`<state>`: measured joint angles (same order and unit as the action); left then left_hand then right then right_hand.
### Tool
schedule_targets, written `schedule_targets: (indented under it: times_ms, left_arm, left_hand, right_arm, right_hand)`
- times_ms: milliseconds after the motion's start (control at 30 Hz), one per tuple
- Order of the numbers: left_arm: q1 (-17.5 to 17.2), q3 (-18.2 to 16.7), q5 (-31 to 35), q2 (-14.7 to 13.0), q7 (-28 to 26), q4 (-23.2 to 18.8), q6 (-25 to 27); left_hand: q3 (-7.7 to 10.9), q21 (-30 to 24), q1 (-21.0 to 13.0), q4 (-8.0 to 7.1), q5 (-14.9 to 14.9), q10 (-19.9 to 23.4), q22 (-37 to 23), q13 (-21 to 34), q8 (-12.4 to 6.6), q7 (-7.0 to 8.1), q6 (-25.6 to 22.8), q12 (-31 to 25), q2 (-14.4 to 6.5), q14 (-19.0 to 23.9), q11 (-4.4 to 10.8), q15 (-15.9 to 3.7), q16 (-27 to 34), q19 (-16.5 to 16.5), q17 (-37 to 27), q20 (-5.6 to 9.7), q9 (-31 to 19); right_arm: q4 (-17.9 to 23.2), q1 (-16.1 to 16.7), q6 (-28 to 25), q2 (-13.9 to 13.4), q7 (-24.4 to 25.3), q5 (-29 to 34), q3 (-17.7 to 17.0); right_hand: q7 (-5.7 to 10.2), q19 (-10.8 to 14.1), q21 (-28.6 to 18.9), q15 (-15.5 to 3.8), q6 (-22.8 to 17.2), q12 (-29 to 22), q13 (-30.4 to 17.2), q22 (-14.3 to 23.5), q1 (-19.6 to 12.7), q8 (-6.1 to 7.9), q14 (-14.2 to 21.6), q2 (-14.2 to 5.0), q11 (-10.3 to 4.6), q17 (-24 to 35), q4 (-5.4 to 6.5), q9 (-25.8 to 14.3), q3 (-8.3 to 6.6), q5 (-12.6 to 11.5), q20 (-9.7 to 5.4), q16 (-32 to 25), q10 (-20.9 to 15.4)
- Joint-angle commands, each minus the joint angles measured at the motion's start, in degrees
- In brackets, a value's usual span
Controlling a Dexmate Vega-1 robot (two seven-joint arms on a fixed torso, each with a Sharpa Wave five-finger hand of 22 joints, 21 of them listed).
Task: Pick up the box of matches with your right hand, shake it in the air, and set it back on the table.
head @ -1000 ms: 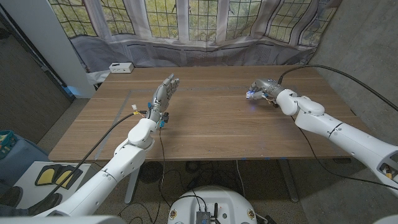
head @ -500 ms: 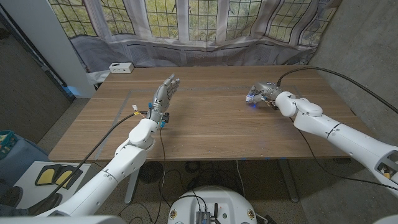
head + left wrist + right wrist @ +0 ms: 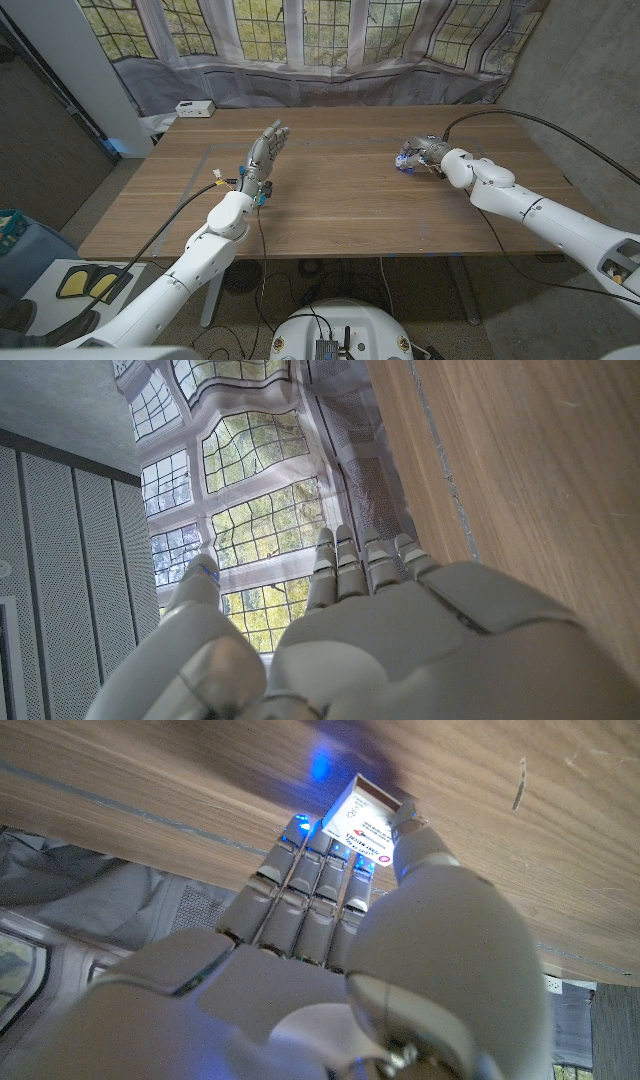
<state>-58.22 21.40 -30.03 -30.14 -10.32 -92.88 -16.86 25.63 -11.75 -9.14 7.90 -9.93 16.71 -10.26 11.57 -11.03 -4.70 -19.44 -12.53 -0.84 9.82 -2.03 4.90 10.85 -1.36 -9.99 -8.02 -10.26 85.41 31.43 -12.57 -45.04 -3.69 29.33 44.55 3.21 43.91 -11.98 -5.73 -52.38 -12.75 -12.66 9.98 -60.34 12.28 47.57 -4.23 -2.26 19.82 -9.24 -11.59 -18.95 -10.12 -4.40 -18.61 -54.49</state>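
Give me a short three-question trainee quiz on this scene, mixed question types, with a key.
1. True or false: the right hand has its fingers on the matchbox.
2. The left hand is: A) holding a cup, B) holding nothing, fingers straight, C) on the matchbox.
3. Fill in: the small white box sits at the table's far ____ corner.

Key: 1 true; 2 B; 3 left.

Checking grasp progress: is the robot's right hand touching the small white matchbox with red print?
Yes: in the right wrist view the right hand has its fingers and thumb against the small white matchbox with red print.
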Motion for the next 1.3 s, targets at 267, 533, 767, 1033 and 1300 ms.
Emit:
schedule_targets:
  times_ms: [267, 533, 767, 1033, 1300]
  left_arm:
    - [0.0, -0.3, -0.2, 0.0, 0.0, 0.2, -0.3]
    - [0.2, -0.2, -0.3, 0.0, 0.2, 0.3, -0.2]
    - [0.3, -0.2, -0.3, 0.0, 0.4, 0.4, -0.1]
    - [0.1, -0.2, -0.4, 0.0, 0.3, 0.4, -0.2]
    - [-0.2, -0.3, -0.4, -0.2, 0.3, 0.1, -0.2]
  left_hand:
    - [0.40, 0.0, -0.3, 0.10, 0.0, 0.5, -0.3, 0.2, -0.16, 0.17, -0.8, -0.1, -0.5, 1.0, 0.57, 0.15, 0.2, 0.3, -0.3, -0.73, -0.3]
    - [0.43, 0.0, -0.3, 0.11, 0.0, 0.5, -0.3, 0.2, -0.19, 0.07, -0.9, -0.1, -0.5, 1.0, 0.63, 0.10, 0.2, 0.3, -0.3, -0.82, -0.3]
    - [0.46, 0.0, -0.3, 0.11, 0.0, 0.5, -0.3, 0.2, -0.19, 0.10, -1.0, -0.1, -0.6, 1.0, 0.68, 0.10, 0.2, 0.3, -0.3, -0.81, -0.3]
    - [0.49, 0.1, -0.4, 0.11, 0.0, 0.6, -0.3, 0.2, -0.15, 0.17, -1.0, -0.1, -0.6, 1.0, 0.58, 0.11, 0.2, 0.2, -0.3, -0.86, -0.3]
    - [0.51, 0.1, -0.4, 0.12, 0.0, 0.6, -0.3, 0.2, -0.18, 0.11, -1.1, -0.1, -0.6, 1.0, 0.66, 0.11, 0.2, 0.3, -0.3, -0.85, -0.3]
  right_arm:
    - [-1.3, -1.2, -1.7, 0.8, -0.7, 3.0, 2.4]
    - [-1.0, -1.0, -2.6, 0.7, -0.7, 3.7, 2.7]
    - [-0.3, -0.5, -3.5, 0.5, -0.3, 4.2, 2.6]
    - [0.4, -0.2, -4.3, 0.2, -0.5, 4.8, 2.7]
    - [2.2, 0.8, -5.4, -0.5, -0.3, 5.5, 2.4]
  right_hand:
    - [1.15, -0.6, 0.1, -2.95, 0.5, 0.3, -0.3, 0.2, -3.5, -0.25, -0.8, -3.86, -0.18, 0.2, 0.55, -0.2, -0.04, -0.3, -0.02, 0.7, 1.3]
    - [0.94, -1.3, 0.3, -2.63, 1.9, 0.8, -0.5, 0.2, -3.1, -0.75, -1.8, -3.35, -0.34, 0.0, 0.59, -0.2, 0.21, -0.2, 0.20, 1.5, 3.2]
    - [0.55, -2.0, 0.4, -1.79, 4.5, 1.4, -0.5, 0.2, -2.3, -1.52, -3.6, -2.31, 0.66, -0.6, 0.62, -0.1, 0.60, 0.0, 0.64, 2.9, 5.6]
    - [0.74, -2.8, 0.7, -1.37, 5.9, 1.7, -0.5, 0.1, -1.1, -1.68, -5.1, -1.36, 0.01, -1.2, 0.88, 0.0, 0.99, 0.0, 1.16, 4.2, 7.4]
    - [0.38, -4.7, 1.1, 0.03, 9.3, 2.2, -0.5, 0.1, 0.6, -2.04, -8.9, 0.32, 0.79, -2.0, 1.01, 0.2, 1.52, -0.3, 2.13, 6.5, 11.1]
